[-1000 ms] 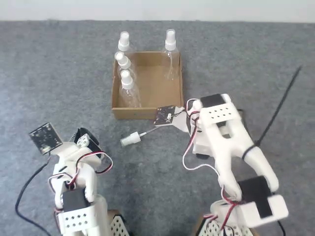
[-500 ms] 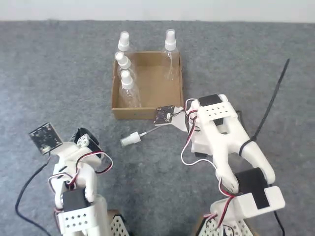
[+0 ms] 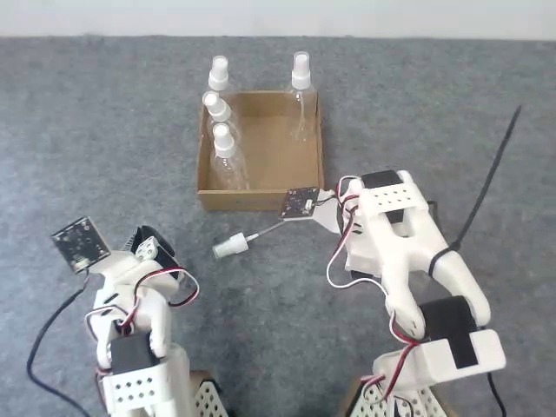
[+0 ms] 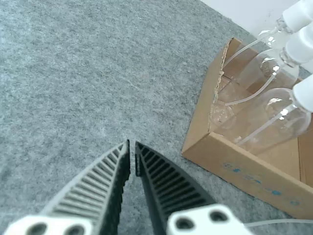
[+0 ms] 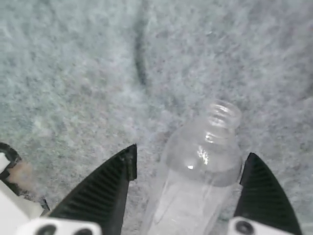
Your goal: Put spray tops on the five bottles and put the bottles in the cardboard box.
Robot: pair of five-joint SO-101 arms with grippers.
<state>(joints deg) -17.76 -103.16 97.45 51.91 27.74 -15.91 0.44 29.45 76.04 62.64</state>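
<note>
Between the open fingers of the right pincer (image 5: 191, 152) sat an uncapped clear bottle (image 5: 198, 188), its base cut off from sight; the left pincer (image 4: 132, 144) was closed.

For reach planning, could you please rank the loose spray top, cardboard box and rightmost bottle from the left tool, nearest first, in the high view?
1. Loose spray top, on the table.
2. Cardboard box, beyond.
3. Rightmost bottle, far corner.
</note>
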